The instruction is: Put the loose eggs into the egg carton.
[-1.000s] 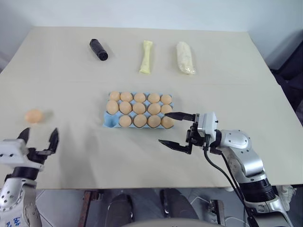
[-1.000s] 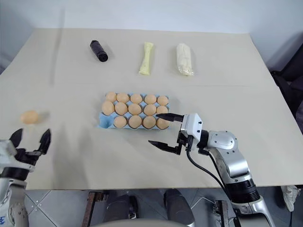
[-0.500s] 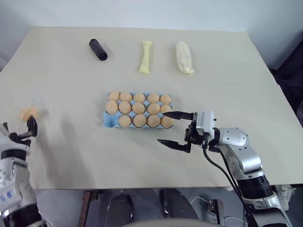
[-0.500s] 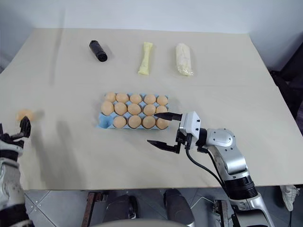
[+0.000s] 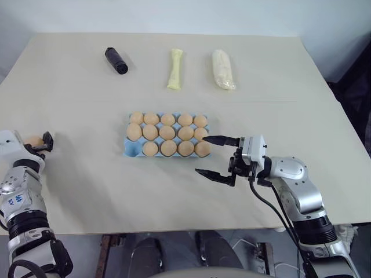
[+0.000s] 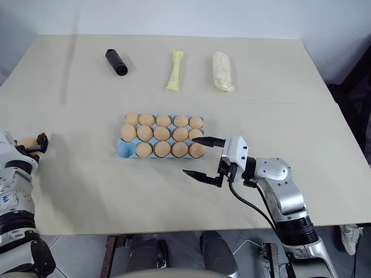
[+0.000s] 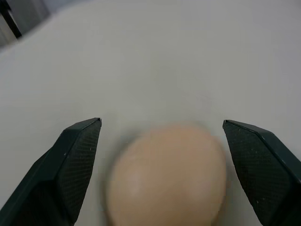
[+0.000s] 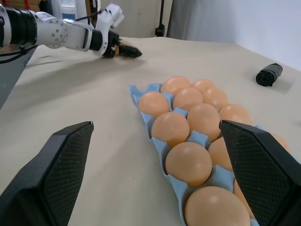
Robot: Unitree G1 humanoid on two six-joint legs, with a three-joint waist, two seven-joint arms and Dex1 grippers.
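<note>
Left wrist: egg [image 7: 167, 176] btwn gripper [image 7: 162, 141] fingers

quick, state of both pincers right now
Left pincer: open, fingers either side of the loose egg, not closed on it.
Right pincer: open, empty, beside the egg carton.

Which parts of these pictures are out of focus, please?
Left wrist view: the loose egg between the open left gripper is soft-edged, too close to focus. Right wrist view: the egg carton is crisp. Head views: mostly sharp, with slight motion blur at the left gripper.
</note>
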